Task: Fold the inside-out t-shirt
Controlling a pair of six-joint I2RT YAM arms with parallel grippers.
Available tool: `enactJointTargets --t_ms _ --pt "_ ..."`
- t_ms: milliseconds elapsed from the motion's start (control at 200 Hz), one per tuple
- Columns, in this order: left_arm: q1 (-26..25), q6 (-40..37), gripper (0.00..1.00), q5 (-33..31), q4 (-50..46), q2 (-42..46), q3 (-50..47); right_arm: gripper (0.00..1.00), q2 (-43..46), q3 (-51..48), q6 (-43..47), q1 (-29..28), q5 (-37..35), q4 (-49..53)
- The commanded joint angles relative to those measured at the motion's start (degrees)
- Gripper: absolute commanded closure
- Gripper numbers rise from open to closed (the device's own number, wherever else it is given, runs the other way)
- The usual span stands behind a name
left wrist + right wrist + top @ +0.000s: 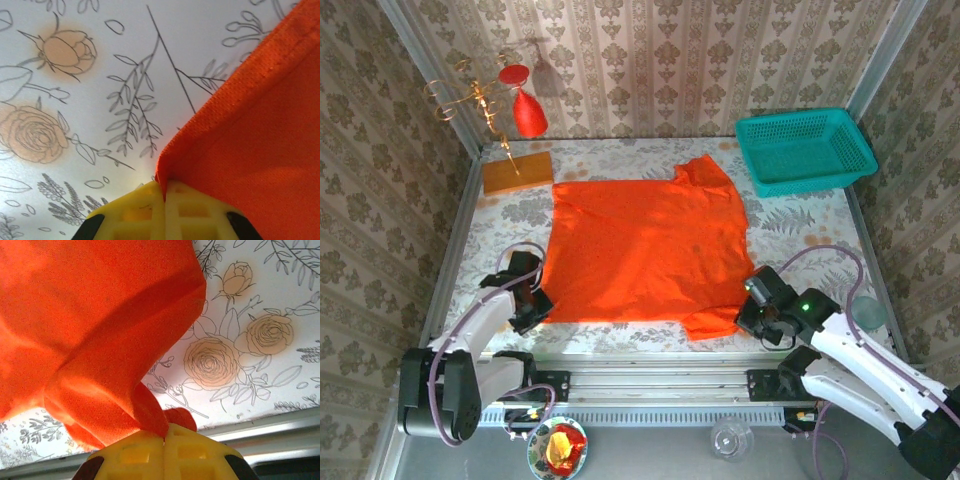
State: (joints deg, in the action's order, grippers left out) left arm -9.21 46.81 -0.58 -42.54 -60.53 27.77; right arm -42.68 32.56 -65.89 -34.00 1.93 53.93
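Now, on the table point(800, 225), the t-shirt point(645, 250) lies spread flat. The left gripper point(164, 192) pinches its near-left hem corner, jaws closed on it; the right gripper point(164, 437) clamps bunched cloth by the near sleeve. Best lift both together, evenly, keeping the edge taut.

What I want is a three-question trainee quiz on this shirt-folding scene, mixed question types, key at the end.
1. True or false: the t-shirt lies inside the teal basket.
2. The left arm's jaws are shut on: A) a hem corner of the t-shirt; B) the basket's rim; C) nothing.
3. Short answer: near which corner of the table is the red ornament?
Key: 1 false, it lies spread on the table; 2 A; 3 far left.
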Motion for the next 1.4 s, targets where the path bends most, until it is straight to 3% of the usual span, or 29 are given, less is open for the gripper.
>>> enactJointTargets --t_ms 0,170,320,535,870,1395 --pt "-0.98 2.84 1.00 2.16 -3.14 6.99 -0.36 1.00 3.27 2.70 0.71 0.34 -2.01 7.36" --pt "-4.25 7.96 1.00 3.25 -9.25 17.11 0.40 1.00 8.25 5.32 0.80 0.34 -1.98 13.50" --pt "-4.50 6.36 1.00 3.98 -9.72 17.23 4.15 1.00 4.95 8.07 3.39 0.90 -2.35 10.82" --pt "-2.21 -3.12 1.00 2.78 -7.03 6.07 15.29 1.00 -7.45 14.49 11.75 7.74 -2.27 1.95" --pt "1.22 -11.00 1.00 5.13 1.84 -9.74 21.75 1.00 -25.42 22.51 22.91 19.46 1.89 -7.94" --pt "4.05 -17.89 1.00 5.13 5.15 -28.97 31.84 1.00 -44.83 32.49 28.79 25.38 5.92 -13.56"
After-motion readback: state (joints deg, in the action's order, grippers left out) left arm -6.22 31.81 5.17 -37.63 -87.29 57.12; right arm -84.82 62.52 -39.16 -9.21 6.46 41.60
